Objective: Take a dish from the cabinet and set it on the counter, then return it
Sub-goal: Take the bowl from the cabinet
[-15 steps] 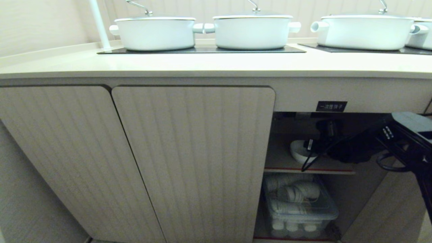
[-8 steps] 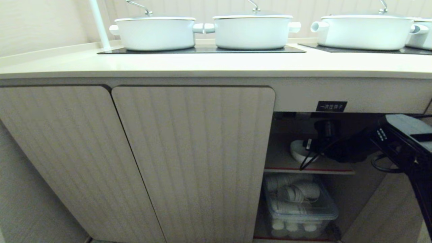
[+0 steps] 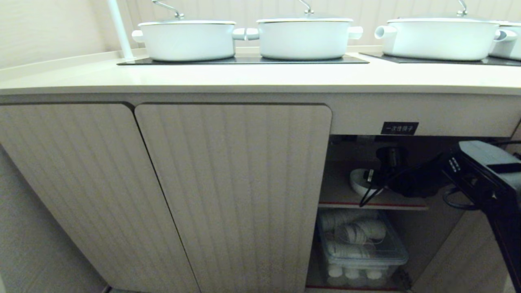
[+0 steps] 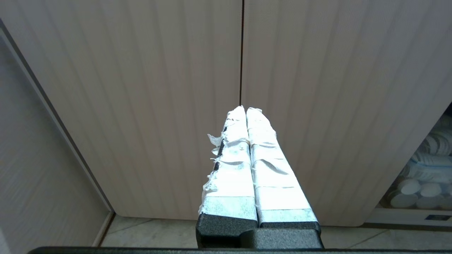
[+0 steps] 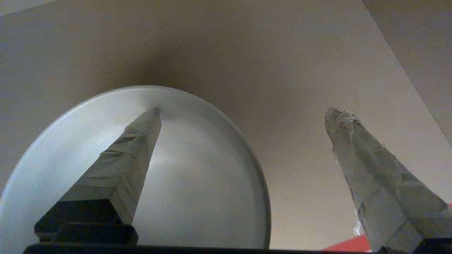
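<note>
Fingers (image 5: pixel 120 169) spread, right gripper (image 5: pixel 243 113) has edged deeper around dish (image 5: pixel 197 183).

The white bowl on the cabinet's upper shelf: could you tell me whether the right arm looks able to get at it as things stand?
Probably yes. The cabinet stands open on that side, and the right gripper is already inside with its jaws wide open, one finger over the bowl and the other beyond its rim. Nothing blocks it.
</note>
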Tool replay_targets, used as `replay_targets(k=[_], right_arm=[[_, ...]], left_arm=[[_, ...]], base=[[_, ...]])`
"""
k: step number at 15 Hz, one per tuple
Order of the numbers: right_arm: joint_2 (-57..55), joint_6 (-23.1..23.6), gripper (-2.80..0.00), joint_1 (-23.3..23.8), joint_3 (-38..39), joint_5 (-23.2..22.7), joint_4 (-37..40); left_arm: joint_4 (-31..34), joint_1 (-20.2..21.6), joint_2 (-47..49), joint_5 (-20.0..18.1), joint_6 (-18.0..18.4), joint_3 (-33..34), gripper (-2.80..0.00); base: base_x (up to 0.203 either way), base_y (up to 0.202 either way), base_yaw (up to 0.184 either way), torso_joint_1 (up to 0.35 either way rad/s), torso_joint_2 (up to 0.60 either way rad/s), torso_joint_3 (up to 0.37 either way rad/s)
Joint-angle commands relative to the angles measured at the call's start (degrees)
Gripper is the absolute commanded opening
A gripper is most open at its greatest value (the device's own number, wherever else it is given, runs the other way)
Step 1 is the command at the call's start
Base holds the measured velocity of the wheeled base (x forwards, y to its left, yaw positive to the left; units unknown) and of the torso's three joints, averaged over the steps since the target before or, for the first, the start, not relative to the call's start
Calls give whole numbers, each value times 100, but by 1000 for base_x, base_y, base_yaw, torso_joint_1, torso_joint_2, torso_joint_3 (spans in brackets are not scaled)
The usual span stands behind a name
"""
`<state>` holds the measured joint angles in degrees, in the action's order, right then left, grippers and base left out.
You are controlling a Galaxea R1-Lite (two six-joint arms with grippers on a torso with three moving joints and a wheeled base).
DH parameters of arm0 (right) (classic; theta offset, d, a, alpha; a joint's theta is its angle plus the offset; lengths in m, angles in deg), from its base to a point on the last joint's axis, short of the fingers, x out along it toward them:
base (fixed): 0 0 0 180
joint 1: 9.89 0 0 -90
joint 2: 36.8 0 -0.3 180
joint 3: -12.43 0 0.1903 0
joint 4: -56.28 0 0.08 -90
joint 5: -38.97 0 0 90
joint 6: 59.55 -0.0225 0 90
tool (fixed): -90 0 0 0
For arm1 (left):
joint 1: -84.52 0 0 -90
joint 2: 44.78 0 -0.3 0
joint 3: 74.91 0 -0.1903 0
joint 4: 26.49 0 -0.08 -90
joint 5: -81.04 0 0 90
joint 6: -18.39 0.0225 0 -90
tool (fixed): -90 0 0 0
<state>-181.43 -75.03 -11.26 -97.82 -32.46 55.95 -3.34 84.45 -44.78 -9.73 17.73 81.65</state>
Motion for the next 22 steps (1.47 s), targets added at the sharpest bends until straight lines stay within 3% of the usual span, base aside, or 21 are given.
replay_targets(k=[1,7,11,22], right_arm=[[-69,59,0,4,-87,6,8],[-153,71,0,-12,-211,-25,73],[-249,71,0,-12,-696,-21,537],[-144,62,0,-56,-777,-65,866]], left_arm=[[-4,-1,0,-2,-4,-1,-280],[-4,-1,0,-2,-4,-1,-280],[-4,-1,0,-2,-4,-1,-280],[-4,2,0,-2,-4,-1,-280]], base=[[0,0,0,0,0,0],[0,0,0,0,0,0],[0,0,0,0,0,0],[0,0,0,0,0,0]])
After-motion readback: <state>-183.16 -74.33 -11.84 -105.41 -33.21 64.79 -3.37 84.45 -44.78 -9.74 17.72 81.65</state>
